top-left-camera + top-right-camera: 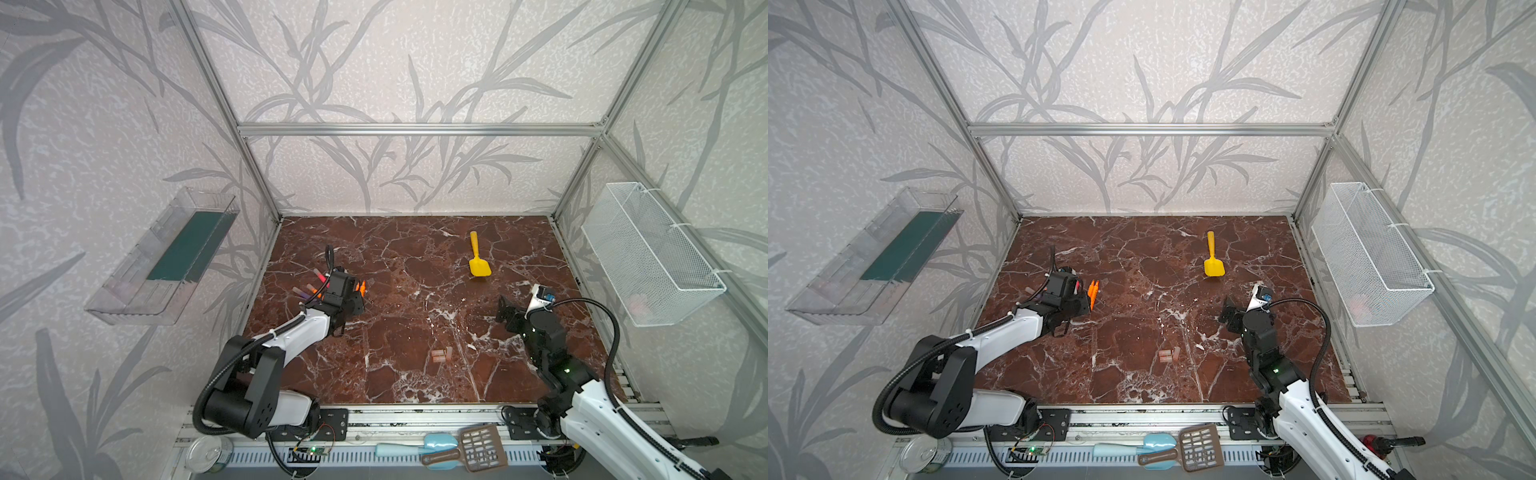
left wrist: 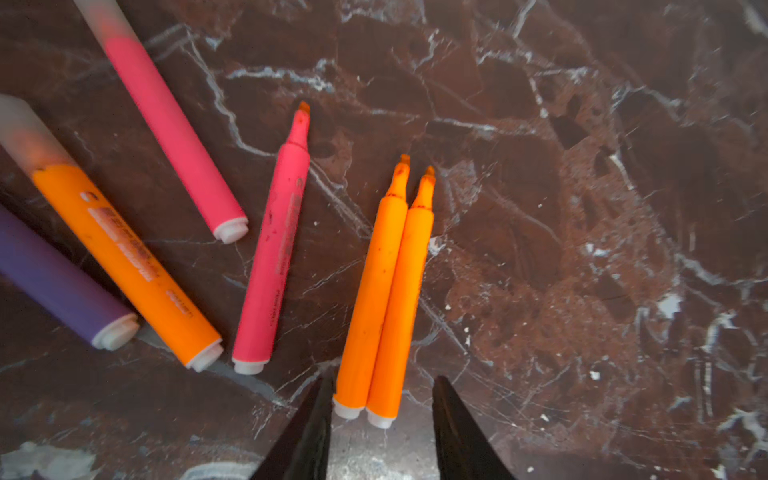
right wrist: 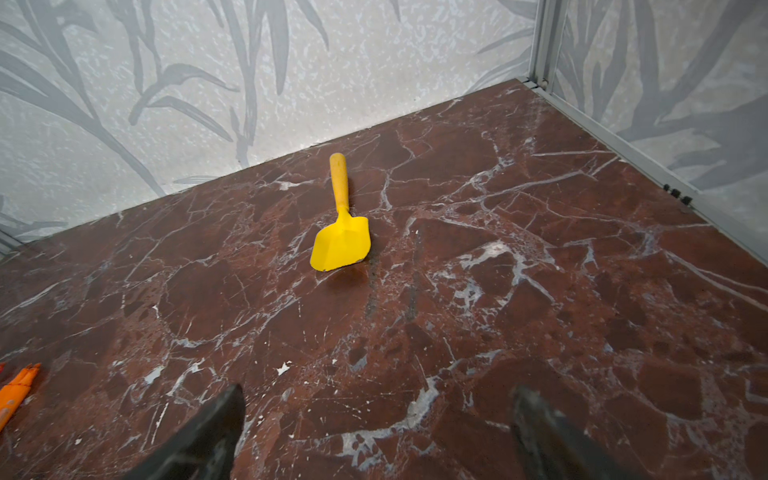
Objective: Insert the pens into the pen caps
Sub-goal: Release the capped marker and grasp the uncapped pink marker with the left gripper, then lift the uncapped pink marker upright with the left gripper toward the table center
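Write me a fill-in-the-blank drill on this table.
1. The shovel is ____.
2. The left fingers straddle the ends of two ____ pens.
3. Exactly ____ pens show bare tips.
4. The right fingers hold ____.
Missing words: yellow; orange; three; nothing.

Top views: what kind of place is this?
Probably a robot test cell, not a home: an aluminium frame closed with wallpapered panels, a marble-look tabletop, and the left arm and right arm mounted on a front rail.
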{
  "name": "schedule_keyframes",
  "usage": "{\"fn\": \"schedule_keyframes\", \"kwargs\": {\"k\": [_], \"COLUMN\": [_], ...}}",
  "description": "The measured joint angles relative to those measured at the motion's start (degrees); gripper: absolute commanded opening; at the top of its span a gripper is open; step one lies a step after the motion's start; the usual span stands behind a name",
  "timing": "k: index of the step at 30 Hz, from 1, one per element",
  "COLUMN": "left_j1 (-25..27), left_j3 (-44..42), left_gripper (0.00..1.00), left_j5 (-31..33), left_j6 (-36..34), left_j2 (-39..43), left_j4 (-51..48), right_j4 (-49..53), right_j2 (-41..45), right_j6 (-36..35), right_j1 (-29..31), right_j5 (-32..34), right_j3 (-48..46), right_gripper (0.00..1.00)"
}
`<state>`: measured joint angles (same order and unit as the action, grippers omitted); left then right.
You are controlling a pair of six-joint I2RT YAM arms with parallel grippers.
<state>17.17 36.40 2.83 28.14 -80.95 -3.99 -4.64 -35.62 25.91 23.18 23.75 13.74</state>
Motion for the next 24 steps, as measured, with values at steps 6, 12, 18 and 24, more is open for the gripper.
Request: {"fn": "schedule_keyframes", "kwargs": {"k": [6, 12, 18, 24], "left_j1": [0.0, 0.0, 0.0, -0.1], "left_j3": [3.7, 10.0, 15.9, 16.9], "left_gripper": [0.38, 0.37, 0.4, 0.41], "left_j5": [7.5, 15.6, 19.8, 20.2], "left_j6": [2.0, 4.3, 5.6, 6.4], "left_j2": [-4.8, -9.9, -16.0, -17.2], "left_j4": [-1.9, -4.0, -7.6, -9.1], "right_j4": [-1.9, -2.8, -2.9, -2.9], "right_j2": [-0.7, -1.9, -2.0, -1.9], "right_j6": [0.0, 0.0, 0.0, 0.0], "right_j1": [-0.3, -0.7, -0.8, -1.0], "right_j5": [0.5, 0.3, 0.2, -0.3], "right_j3": [-0.3, -0.3, -0.3, -0.3], "right_gripper": [0.97, 0.97, 0.97, 0.97]}}
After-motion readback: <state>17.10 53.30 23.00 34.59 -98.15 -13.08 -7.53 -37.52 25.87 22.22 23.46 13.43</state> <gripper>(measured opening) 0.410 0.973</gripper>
